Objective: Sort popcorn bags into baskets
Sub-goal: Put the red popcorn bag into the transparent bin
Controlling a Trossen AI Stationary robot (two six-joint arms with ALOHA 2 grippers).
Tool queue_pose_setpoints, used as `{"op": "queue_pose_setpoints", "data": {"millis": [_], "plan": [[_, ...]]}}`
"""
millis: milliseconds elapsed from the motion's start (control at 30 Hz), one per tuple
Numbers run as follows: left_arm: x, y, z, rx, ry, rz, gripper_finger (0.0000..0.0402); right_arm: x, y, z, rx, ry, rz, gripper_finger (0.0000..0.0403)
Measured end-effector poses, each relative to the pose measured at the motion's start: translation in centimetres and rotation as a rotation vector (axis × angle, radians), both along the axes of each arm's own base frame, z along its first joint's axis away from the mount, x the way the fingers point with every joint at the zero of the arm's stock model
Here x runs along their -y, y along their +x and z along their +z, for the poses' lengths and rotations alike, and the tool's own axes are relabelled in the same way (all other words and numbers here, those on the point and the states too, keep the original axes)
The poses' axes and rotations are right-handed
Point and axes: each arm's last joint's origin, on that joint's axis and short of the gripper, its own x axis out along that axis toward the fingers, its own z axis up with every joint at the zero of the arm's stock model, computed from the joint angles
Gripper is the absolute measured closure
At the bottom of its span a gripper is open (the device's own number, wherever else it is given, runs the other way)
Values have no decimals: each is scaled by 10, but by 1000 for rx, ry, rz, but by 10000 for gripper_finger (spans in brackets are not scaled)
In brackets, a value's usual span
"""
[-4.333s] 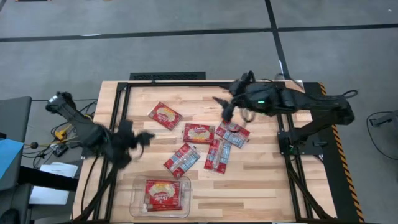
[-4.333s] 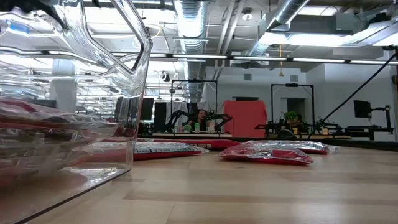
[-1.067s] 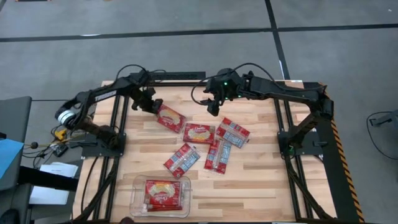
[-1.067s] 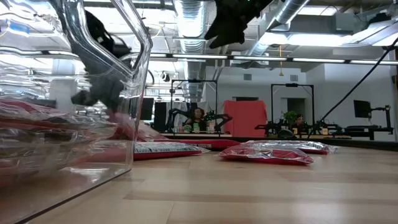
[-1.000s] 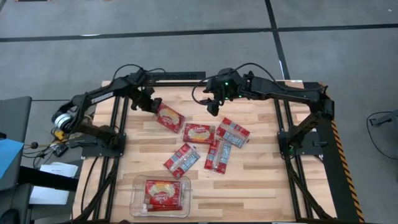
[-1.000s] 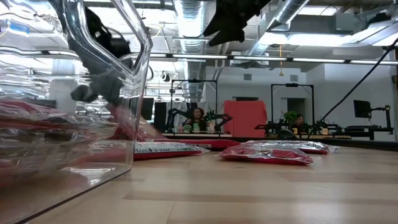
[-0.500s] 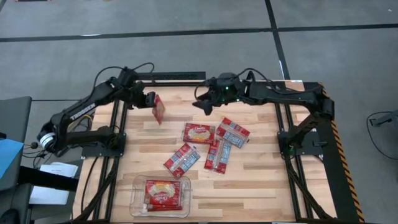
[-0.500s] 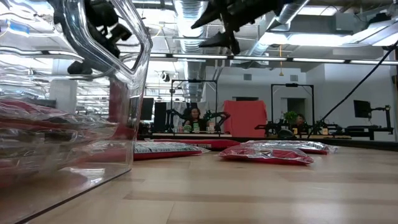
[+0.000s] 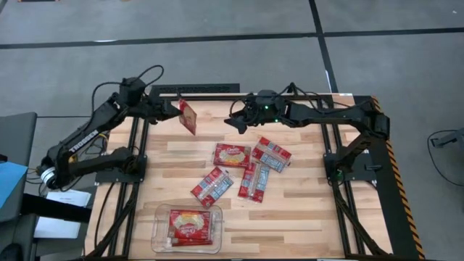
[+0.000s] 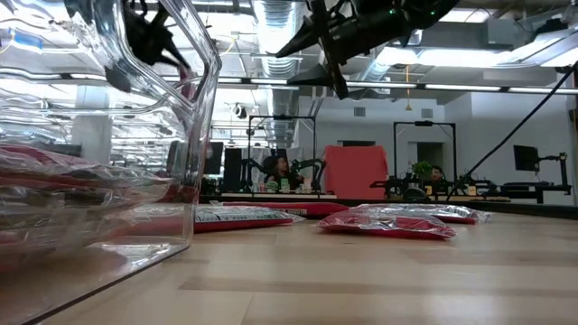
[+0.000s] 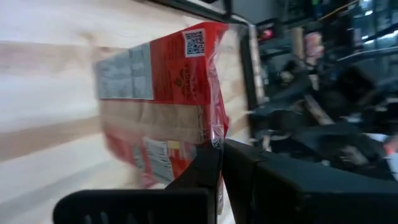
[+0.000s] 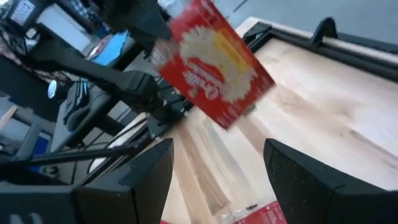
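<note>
My left gripper [image 9: 176, 109] is up over the table's far left part, shut on a red popcorn bag [image 9: 188, 117] that is raised off the wood. In the left wrist view the bag [image 11: 158, 99] shows its printed back. My right gripper [image 9: 233, 122] hovers open at the far middle, pointing toward that bag [image 12: 214, 68], with nothing between its fingers. Several more popcorn bags [image 9: 230, 154] lie flat in the table's middle. The clear basket [image 9: 161, 237] stands at the near edge with bags inside. My left gripper pinches the bag's side edge seam [image 11: 215, 134] between its two fingers [image 11: 206, 168]. The fingers come roughly level from the table's left. The bag stands on edge beyond the fingers, lifted clear of the table.
The loose bags [image 9: 254, 181] lie between the arms and the basket. In the low view the basket's wall [image 10: 194, 135] fills the left foreground. Dark frame rails [image 9: 196, 88] run along the table's far edge. Bare wood lies at the near right.
My left gripper has risen from the table and drawn back toward the far left corner, taking the bag with it. The bag, which lay flat, is now lifted clear and turned on edge. My right gripper has shifted a little toward the table's left, staying open.
</note>
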Motion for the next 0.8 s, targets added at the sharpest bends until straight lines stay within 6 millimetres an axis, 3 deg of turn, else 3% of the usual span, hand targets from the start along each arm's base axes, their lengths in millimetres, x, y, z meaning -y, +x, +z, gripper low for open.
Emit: {"op": "queue_pose_setpoints", "data": {"millis": [200,500,800], "plan": [[27,-8,14,97,-24,-4,401,8,-11,13,31,-25,-25,128],[64,-15,27,193,-33,25,401,33,-43,40,76,-106,-112,128],[90,3,34,279,-48,-18,401,47,-70,60,107,-167,-180,128]]}}
